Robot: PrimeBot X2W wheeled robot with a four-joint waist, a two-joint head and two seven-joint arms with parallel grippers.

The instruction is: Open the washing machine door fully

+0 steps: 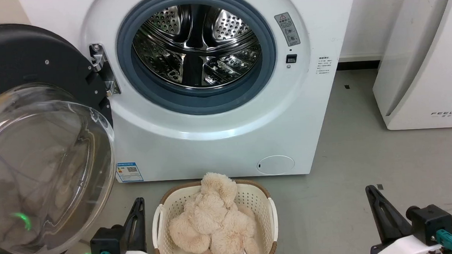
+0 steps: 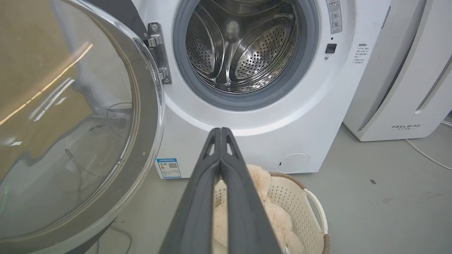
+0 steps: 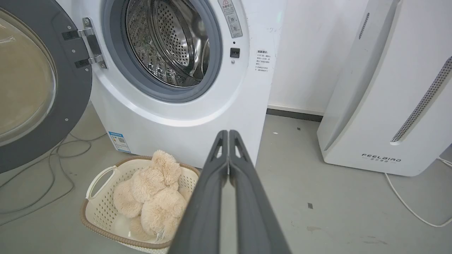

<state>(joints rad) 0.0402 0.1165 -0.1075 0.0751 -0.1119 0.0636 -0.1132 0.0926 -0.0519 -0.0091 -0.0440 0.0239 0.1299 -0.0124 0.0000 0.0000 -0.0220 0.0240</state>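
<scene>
The washing machine (image 1: 219, 143) stands straight ahead, its steel drum (image 1: 198, 47) and grey gasket exposed. The washing machine door (image 1: 25, 60) is swung wide out to the left on its hinge, dark inner face and bulging glass bowl turned toward me. That door fills the left of the left wrist view (image 2: 70, 123) and the left edge of the right wrist view (image 3: 70, 88). My left gripper (image 1: 139, 202) is low beside the door's lower rim, shut and empty (image 2: 220, 129). At the lower right my right gripper (image 1: 369, 189) is shut on nothing (image 3: 228, 131), far from the door.
A cream laundry basket (image 1: 272, 213) with a beige plush toy (image 1: 215, 220) sits on the floor before the washer, between my grippers. A white FEELBIRD appliance (image 1: 420, 74) stands to the right. Cables (image 3: 53, 165) lie on the floor under the door.
</scene>
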